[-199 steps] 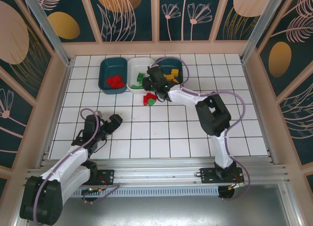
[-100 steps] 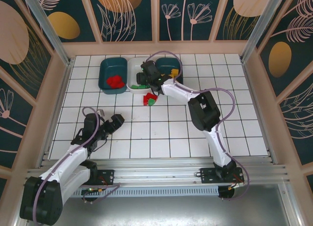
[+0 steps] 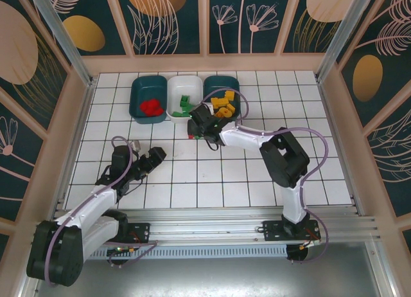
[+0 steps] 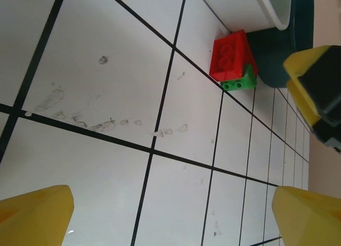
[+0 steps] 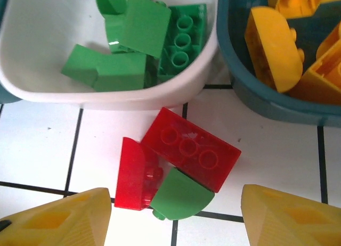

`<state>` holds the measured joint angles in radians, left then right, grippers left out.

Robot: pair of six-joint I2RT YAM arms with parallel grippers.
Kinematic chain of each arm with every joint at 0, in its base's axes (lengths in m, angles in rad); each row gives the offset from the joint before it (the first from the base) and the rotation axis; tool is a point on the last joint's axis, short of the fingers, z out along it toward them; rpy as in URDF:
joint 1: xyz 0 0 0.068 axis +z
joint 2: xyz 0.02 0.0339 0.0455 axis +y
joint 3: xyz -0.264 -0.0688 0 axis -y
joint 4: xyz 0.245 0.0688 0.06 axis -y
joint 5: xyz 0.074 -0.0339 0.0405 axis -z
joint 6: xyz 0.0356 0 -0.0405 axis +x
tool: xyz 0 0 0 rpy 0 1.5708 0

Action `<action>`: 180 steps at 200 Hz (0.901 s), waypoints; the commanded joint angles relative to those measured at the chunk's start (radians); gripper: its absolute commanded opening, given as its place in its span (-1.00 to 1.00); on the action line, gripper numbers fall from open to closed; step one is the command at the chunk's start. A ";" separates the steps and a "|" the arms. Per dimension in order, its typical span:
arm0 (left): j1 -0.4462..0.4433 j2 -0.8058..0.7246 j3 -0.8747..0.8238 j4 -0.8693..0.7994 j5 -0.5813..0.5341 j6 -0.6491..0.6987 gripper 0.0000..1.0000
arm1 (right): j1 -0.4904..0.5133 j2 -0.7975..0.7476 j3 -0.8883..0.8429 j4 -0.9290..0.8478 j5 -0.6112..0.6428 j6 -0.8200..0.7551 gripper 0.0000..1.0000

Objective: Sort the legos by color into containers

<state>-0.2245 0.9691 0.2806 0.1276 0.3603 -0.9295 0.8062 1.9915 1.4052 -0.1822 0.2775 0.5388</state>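
Two red bricks [image 5: 189, 147] and a curved green brick [image 5: 181, 195] lie touching on the floor just in front of the white tub [image 5: 37, 91]. My right gripper [image 5: 176, 219] hangs open above this cluster with nothing between its fingers; in the top view it [image 3: 198, 128] covers most of it. The white tub [image 3: 174, 91] holds green bricks [image 3: 183, 103], the left teal tub [image 3: 138, 91] red ones [image 3: 151, 108], the right teal tub [image 3: 234, 88] yellow ones [image 3: 223, 104]. My left gripper [image 3: 156, 155] is open and empty, low over the floor, facing the cluster [image 4: 230, 55].
The three tubs stand side by side at the back of the tiled floor [image 3: 257, 175]. Wooden walls [image 3: 334, 136] ring the floor. The right arm [image 3: 282, 155] arches over the middle right. Bare tiles [image 4: 106, 123] lie between the left gripper and the loose bricks.
My right gripper has pulled back from over the white tub to above the loose bricks in front of it. My left gripper has crept forward and right.
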 commanded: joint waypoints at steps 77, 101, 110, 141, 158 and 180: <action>-0.003 -0.092 -0.062 0.020 0.002 -0.033 0.93 | -0.001 0.142 0.065 -0.089 0.097 0.055 0.27; -0.003 -0.081 -0.059 0.028 -0.001 -0.031 0.93 | -0.001 0.069 -0.051 -0.042 0.105 0.061 0.24; -0.003 -0.072 -0.060 0.038 0.002 -0.032 0.93 | -0.002 0.048 -0.085 -0.036 0.107 0.059 0.23; -0.003 -0.032 -0.057 0.073 0.014 -0.040 0.92 | -0.009 -0.023 -0.193 0.001 0.083 0.049 0.17; -0.003 -0.024 -0.056 0.082 0.015 -0.042 0.92 | -0.012 -0.065 -0.238 0.021 0.075 0.039 0.09; -0.003 -0.024 -0.057 0.086 0.012 -0.044 0.93 | -0.019 -0.100 -0.285 0.066 0.057 -0.007 0.02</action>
<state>-0.2245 0.9436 0.2268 0.1730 0.3599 -0.9615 0.8001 1.9476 1.1660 -0.1528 0.3386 0.5671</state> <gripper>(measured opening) 0.963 0.514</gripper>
